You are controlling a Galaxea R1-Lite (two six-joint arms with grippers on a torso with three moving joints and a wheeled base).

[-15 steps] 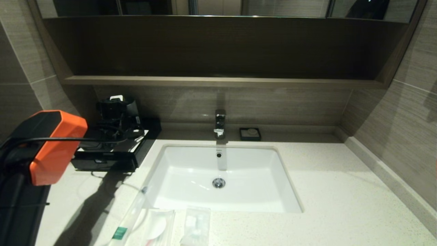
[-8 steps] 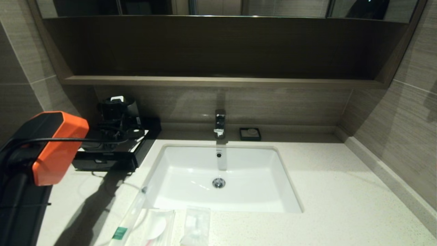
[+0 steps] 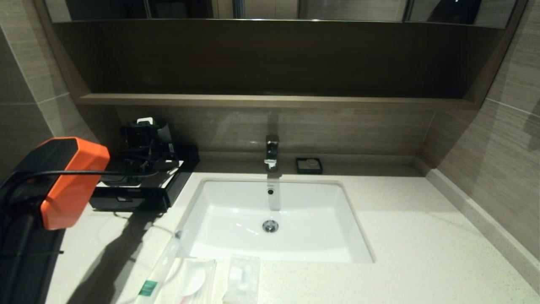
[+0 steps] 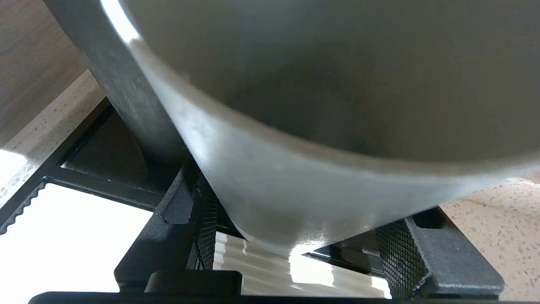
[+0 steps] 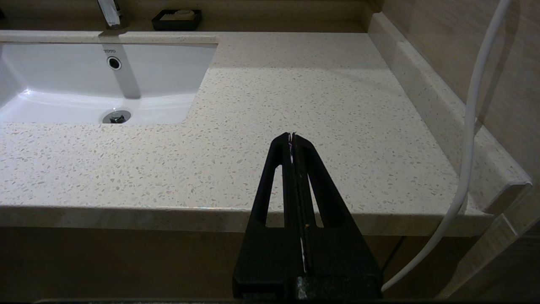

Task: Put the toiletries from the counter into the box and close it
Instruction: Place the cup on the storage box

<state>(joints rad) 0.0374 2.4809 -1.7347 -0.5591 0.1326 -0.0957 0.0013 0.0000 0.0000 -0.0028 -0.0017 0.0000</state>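
Observation:
Three clear-wrapped toiletries lie on the counter (image 3: 422, 253) at its front edge, left of centre: a long thin packet with a green label (image 3: 158, 274), a flat packet (image 3: 192, 278) and a small packet (image 3: 242, 278). The black box (image 3: 139, 198) with a white top panel (image 3: 171, 177) stands at the back left. My left gripper (image 3: 143, 143) hangs over the box top, shut on a grey cup (image 3: 162, 131). In the left wrist view the cup (image 4: 295, 126) fills the gap between the fingers of that gripper (image 4: 301, 198). My right gripper (image 5: 292, 137) is shut and empty at the counter's front right.
The white sink (image 3: 236, 236) sits mid-counter with a faucet (image 3: 272, 152) behind it. A small black dish (image 3: 309, 165) with soap stands at the back wall. A wooden shelf (image 3: 274, 100) overhangs. A white cable (image 5: 468, 126) hangs by the right wall.
My left arm has barely shifted over the box. The packets and the right arm have not moved.

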